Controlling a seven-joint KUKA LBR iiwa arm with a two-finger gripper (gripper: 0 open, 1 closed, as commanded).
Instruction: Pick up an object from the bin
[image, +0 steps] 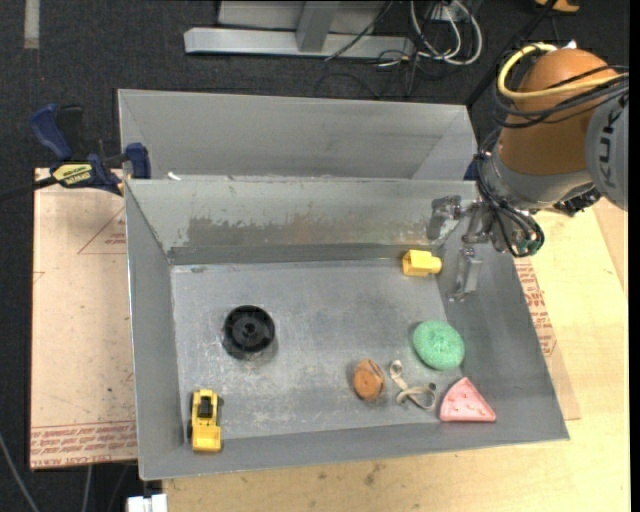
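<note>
- Gripper (458, 258): poised low at the right wall of the bin (300, 205), near the back, just beside a small yellow block (421, 263) that lies at the foot of the back wall. Whether it is open or closed cannot be told. Nothing can be seen in its grasp.
- Nearest things: the yellow block, to the gripper's left in the camera view, and a green round lump (438, 343) on the floor nearer the front, apart from the gripper.
- Front right group: brown lump (368, 380), pale loop (410, 388) and pink wedge (466, 402), lying close together.
- Left half: black disc (247, 331) mid-floor, and a yellow toy truck (205, 419) at the front left. Both are well apart from the gripper.
- Progress, as judged: nothing is lifted, all seven things lie on the floor, and the pick is not yet made. Left to do: settle over one thing (the block is likeliest, by nearness), close on it, and raise it clear of the bin.
</note>
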